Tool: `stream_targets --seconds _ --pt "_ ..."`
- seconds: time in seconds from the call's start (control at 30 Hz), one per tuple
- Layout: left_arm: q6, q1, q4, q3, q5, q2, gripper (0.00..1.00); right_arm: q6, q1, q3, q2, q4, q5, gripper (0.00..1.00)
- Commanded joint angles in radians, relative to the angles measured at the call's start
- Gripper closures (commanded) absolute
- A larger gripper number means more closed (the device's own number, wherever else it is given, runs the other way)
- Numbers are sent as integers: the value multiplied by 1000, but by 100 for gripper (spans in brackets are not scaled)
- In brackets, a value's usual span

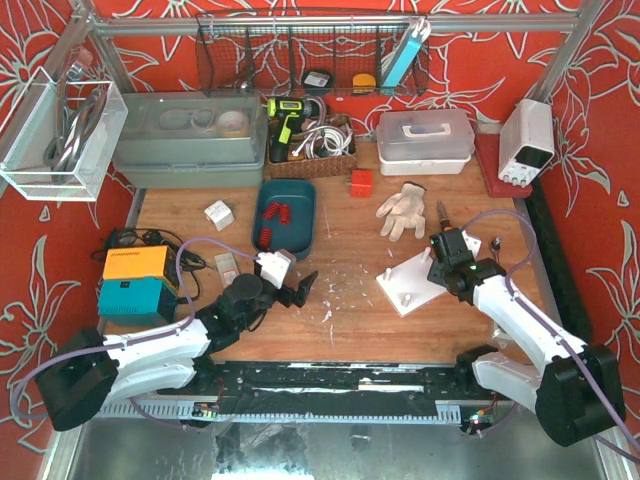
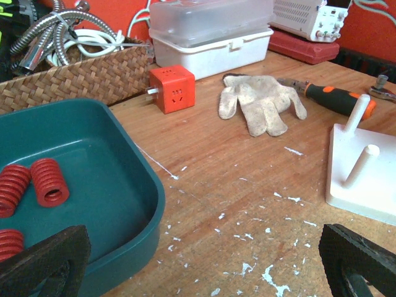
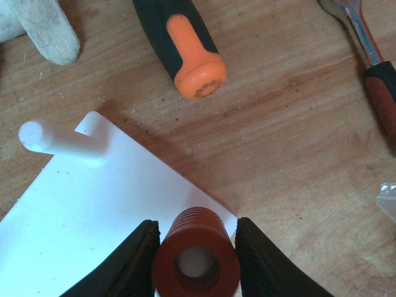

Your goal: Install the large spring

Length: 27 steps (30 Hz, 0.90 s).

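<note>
Right gripper was closed on the large spring, with one black finger pressed against each side of the coil. Left gripper was spread wide and held nothing, raised well above the tabletop near the centre of the overhead view.

Spring appearance: a matte red coil of tightly stacked turns, with a thick wall and a round bore. Something whitish showed through the bore; whether that was a peg or the plate could not be told.

Spring location: bottom centre of the right wrist view, over the right-hand corner of the white base plate. Contact with the plate could not be confirmed. A white peg stood on the plate toward the left of that view, well apart from the spring.

Surroundings: a scuffed wooden tabletop flecked with white, enclosed by red walls bearing a white floral pattern. A teal tray held further red springs. A glove, an orange cube and a screwdriver with a black and orange handle lay on the wood.

Spring orientation: it was seen end-on, its open end facing the wrist camera. Its long axis ran along the line of sight, between the fingers and toward the plate.
</note>
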Motion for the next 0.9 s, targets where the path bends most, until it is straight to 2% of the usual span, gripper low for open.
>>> stream_targets --seconds 0.0,0.2,0.33,0.43,0.67,0.73,0.87 --pt "12 -1 7 12 -11 -12 0 -4 -9 40 -36 -31 48 60" --pt "11 -1 0 14 -32 -14 0 -59 -9 111 -119 -81 12 46" --pt "-30 -1 -43 33 -89 -36 0 -171 -8 162 -171 -31 -151 32" --pt "-130 1 -149 92 -205 -44 0 -217 0 205 -164 5 -269 21" --pt "-275 52 -413 282 -345 37 0 -242 79 258 -89 82 -308 1" --pt "-239 85 -450 341 -311 98 5 -237 127 242 -84 125 -266 1" --pt "-226 168 -529 441 -234 187 22 -270 232 163 -74 242 -213 1"
